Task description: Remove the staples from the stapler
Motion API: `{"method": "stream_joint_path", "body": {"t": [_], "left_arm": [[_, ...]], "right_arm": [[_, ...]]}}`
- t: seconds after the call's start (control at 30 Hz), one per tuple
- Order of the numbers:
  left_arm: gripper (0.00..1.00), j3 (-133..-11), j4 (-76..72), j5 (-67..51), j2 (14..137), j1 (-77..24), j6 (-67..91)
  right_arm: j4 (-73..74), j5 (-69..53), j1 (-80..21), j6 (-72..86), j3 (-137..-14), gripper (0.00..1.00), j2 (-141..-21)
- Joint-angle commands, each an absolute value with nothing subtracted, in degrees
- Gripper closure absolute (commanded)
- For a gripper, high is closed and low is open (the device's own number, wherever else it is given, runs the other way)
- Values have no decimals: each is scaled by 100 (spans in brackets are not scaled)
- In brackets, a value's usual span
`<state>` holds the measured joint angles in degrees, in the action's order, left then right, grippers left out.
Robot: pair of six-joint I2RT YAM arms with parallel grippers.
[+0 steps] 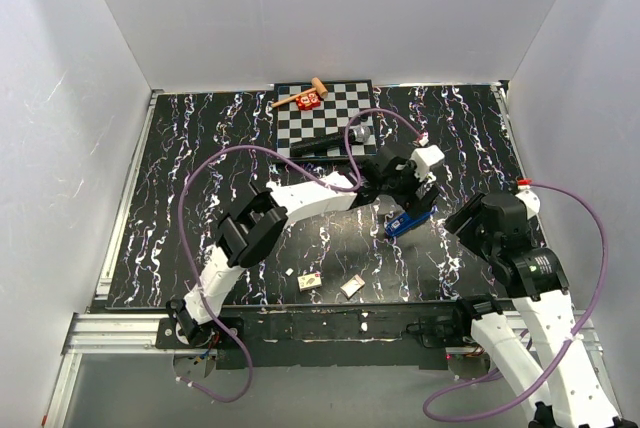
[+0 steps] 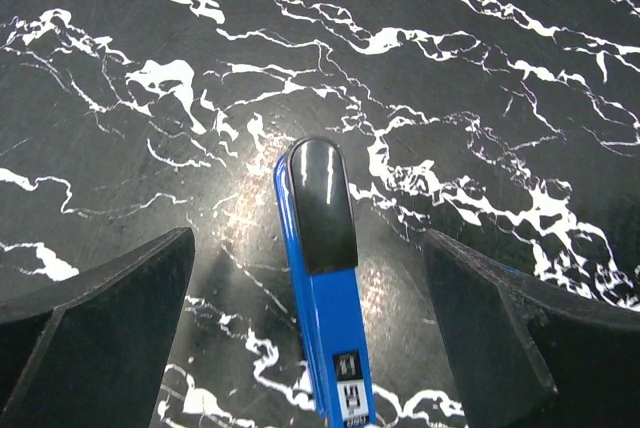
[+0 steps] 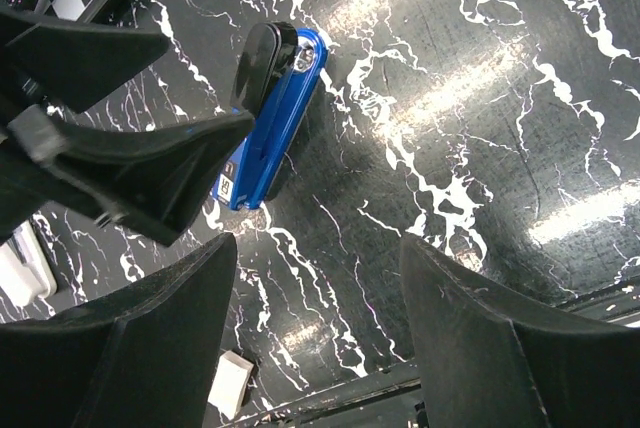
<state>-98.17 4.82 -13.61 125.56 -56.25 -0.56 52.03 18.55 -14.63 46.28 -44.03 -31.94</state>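
The left hand (image 1: 412, 210) is down low over the bench (image 1: 200, 148) with its two black fingers (image 2: 100, 318) spread wide apart, gripping nothing. The stapler (image 2: 325, 288) lies on the bench in the gap between them, with a strip of bare marbled surface showing on each side, so neither finger touches it. Its rounded black end points away from the left hand's wrist, and its blue body with a small label runs back toward the palm. The right hand (image 3: 318, 248) hangs above the bench just beside this pair, its fingers also parted and with only bench surface between them. In the right wrist view, the stapler sits ahead and to the left of the right hand's fingertips and clear of them, with the left hand's fingers flanking it. Beyond the left hand, further from the arm bases, a checkered mat (image 1: 345, 98) lies on the bench with a microphone (image 1: 335, 143) across its near edge and a small wooden mallet (image 1: 300, 96) and a red item (image 1: 307, 100) at its far corner. Behind the left hand, toward the bases, two small pale boxes (image 1: 310, 280) rest near the bench's front edge.
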Motion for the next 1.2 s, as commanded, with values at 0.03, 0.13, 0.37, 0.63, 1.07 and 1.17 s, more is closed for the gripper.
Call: {"method": "stream_joint_path", "body": {"t": [0.03,0.13,0.37,0.63,1.07,1.17], "left_arm": [[2,-10397,431,-924,12787,-5818,-220],[2,-10485,431,-783,12946,-5897,-307],[2,-10556,422,-624,13192,-5959,-369],[2,-10608,413,-361,13403,-6029,-457],[16,-10661,360,-255,13553,-6047,-440],[21,-10687,369,-272,13570,-6056,-431]], "right_arm": [[5177,1776,-1441,4553,-4324,26,-3041],[5194,1758,-1441,4526,-4315,26,-2980],[5229,1696,-1450,4482,-4386,27,-2892],[5186,1617,-1441,4474,-4298,28,-2830],[5027,1398,-1441,4439,-4184,31,-2795],[5010,1362,-1441,4438,-4175,32,-2777]]}}
